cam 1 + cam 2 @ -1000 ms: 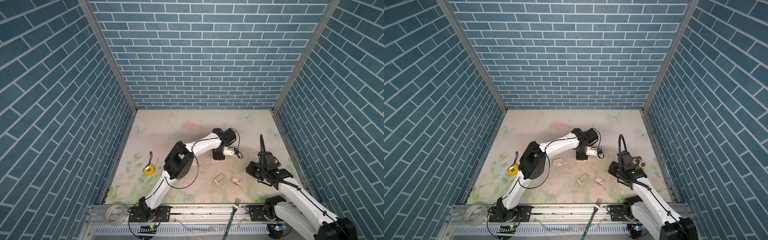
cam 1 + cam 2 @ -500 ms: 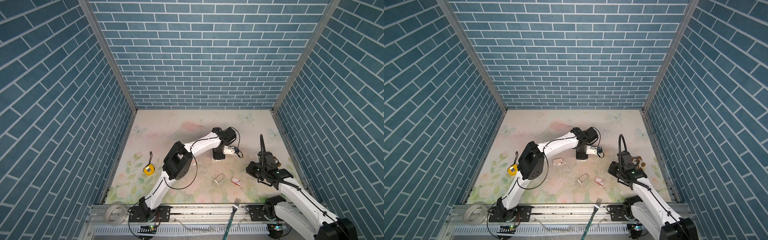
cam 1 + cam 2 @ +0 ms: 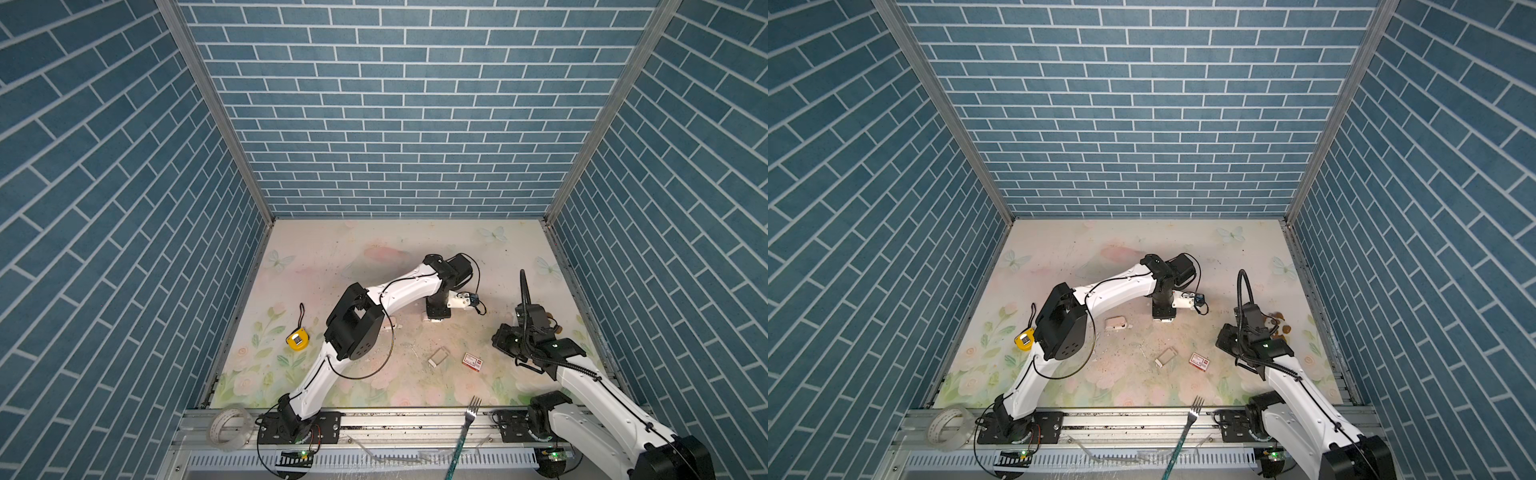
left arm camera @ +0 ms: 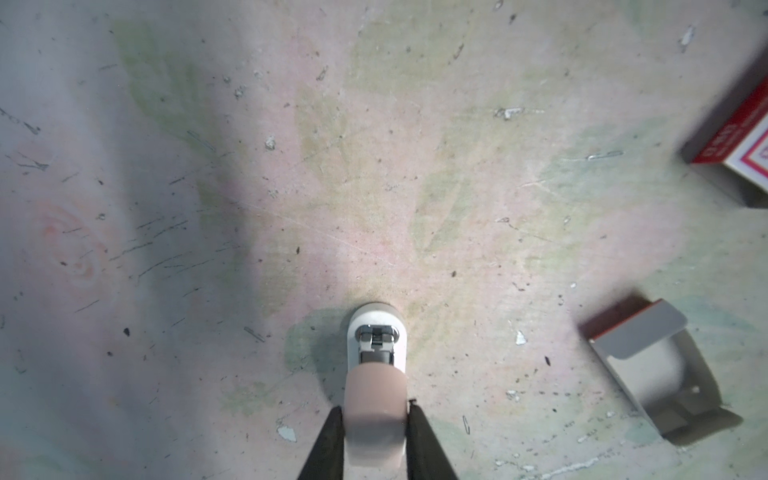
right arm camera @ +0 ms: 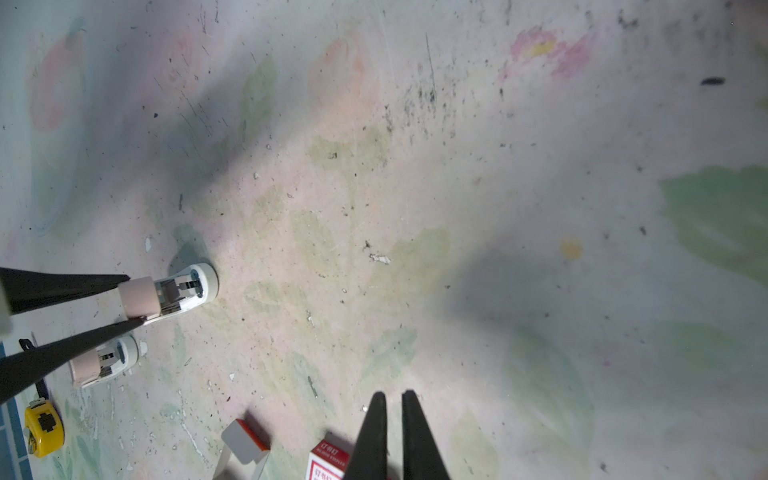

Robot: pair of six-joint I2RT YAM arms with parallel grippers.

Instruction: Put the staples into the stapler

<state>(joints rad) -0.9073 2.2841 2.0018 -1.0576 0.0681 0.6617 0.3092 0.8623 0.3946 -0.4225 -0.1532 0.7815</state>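
left gripper [image 4: 376, 407] clamped on small white plastic stapler with pink cap [image 4: 376, 345], nose toward floral mat [image 4: 374, 166]; right gripper [image 5: 394, 395] nearly together, empty, near white-and-red cardboard staple box [image 5: 326, 461]; staples unseen. risk: narrow pinch lets stapler pivot during loading.

Left gripper [image 3: 1163, 314] points down onto a white stapler [image 3: 1165, 320]; red-labelled box [image 3: 1199, 360] nearby.

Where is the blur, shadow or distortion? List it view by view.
Left wrist view: stapler sharp, staple box at the frame edge blurred, shadow band across the mat. Right wrist view: soft, broad shadows. Both top views: crisp, evenly lit, brick walls splayed by the wide lens.
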